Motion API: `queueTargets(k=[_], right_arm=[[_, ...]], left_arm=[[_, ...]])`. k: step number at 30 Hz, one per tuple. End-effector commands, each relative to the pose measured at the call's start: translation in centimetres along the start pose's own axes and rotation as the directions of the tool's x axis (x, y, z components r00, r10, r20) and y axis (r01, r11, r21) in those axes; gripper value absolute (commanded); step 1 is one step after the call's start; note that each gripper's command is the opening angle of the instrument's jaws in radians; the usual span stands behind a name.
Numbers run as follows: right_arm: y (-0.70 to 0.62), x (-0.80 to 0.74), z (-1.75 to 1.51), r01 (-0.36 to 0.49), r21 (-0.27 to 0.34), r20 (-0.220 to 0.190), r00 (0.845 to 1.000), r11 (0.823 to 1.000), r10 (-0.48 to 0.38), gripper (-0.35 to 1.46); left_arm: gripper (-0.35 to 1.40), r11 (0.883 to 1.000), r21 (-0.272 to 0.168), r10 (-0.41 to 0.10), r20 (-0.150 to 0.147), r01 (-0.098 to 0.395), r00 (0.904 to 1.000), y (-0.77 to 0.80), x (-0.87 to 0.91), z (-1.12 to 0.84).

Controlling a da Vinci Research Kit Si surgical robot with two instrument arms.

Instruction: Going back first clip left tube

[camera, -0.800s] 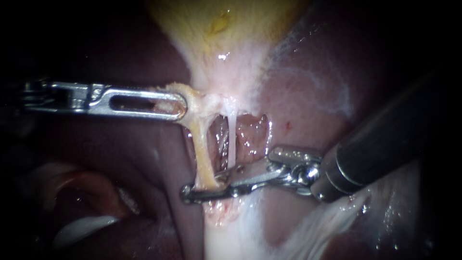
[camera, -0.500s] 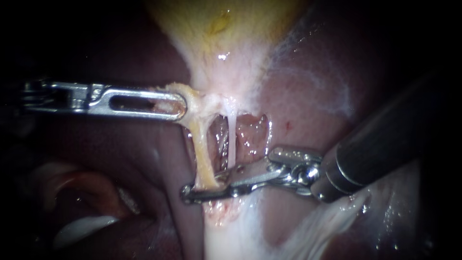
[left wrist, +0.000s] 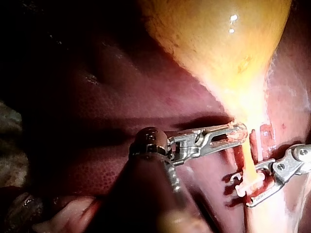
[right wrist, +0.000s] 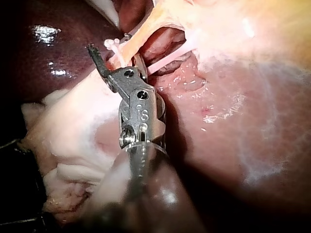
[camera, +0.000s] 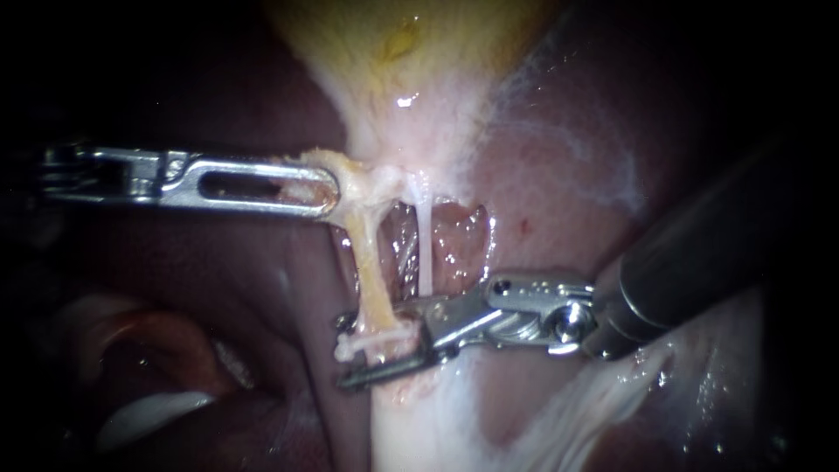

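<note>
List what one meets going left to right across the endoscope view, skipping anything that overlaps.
Left instrument's slotted silver tool → thick yellowish left tube → thin pale whitish tube → right instrument's dark round shaft. The right tool and white clip overlap the tubes, so they are omitted.

In the endoscope view the shaft of the silver, slotted left instrument (camera: 325,194) is lost in darkness. Part of the yellowish tissue (camera: 350,179) it clamps is hidden inside its end effector. The dark shaft of the right instrument (camera: 345,350) is lost in shadow. The view's edge cuts off the yellow gallbladder (camera: 402,52). Each wrist view blurs its own shaft. In the right wrist view the small white clip (right wrist: 112,44) is plainly visible near the right tool's tip.
</note>
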Motion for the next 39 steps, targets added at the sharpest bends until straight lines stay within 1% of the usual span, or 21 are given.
queueTargets(k=[1,6,8,13,19,26,34,39], right_arm=[[0.01,0.00,0.00,0.011,-0.006,0.000,1.000,1.000,-0.011,0.49],[0.06,-0.02,-0.03,0.055,-0.030,0.003,0.999,0.998,-0.055,0.50],[0.07,-0.02,-0.05,0.059,-0.031,0.003,0.998,0.998,-0.059,0.50],[0.05,0.02,-0.17,0.079,-0.029,0.002,0.997,0.996,-0.079,0.50],[0.00,0.09,-0.51,0.114,-0.051,0.002,0.993,0.992,-0.114,0.50],[-0.03,0.24,-0.97,0.149,-0.081,0.003,0.989,0.985,-0.150,0.50],[-0.12,0.37,-1.50,0.182,-0.111,-0.003,0.983,0.977,-0.183,0.50],[-0.16,0.44,-1.74,0.193,-0.126,0.002,0.981,0.973,-0.195,0.50]], left_arm=[[-0.35,1.000,0.000,0.000,0.000,0.000,1.0000,0.00,0.00,0.00],[-0.35,1.000,0.000,0.000,0.000,0.000,1.0000,0.00,0.00,0.00],[-0.35,1.000,0.000,0.000,0.000,0.000,1.0000,-0.01,0.00,0.00],[-0.35,1.000,0.000,0.000,0.000,0.000,1.0000,-0.01,0.00,0.00],[-0.35,1.000,0.000,0.000,0.000,0.000,1.0000,0.00,0.00,-0.01],[-0.35,1.000,0.000,0.000,0.000,0.000,1.0000,0.00,0.00,-0.01],[-0.35,1.000,0.000,0.000,-0.001,0.000,1.0000,0.00,0.01,-0.01],[-0.35,1.000,0.000,0.001,0.000,-0.001,1.0000,0.00,0.01,-0.01]])
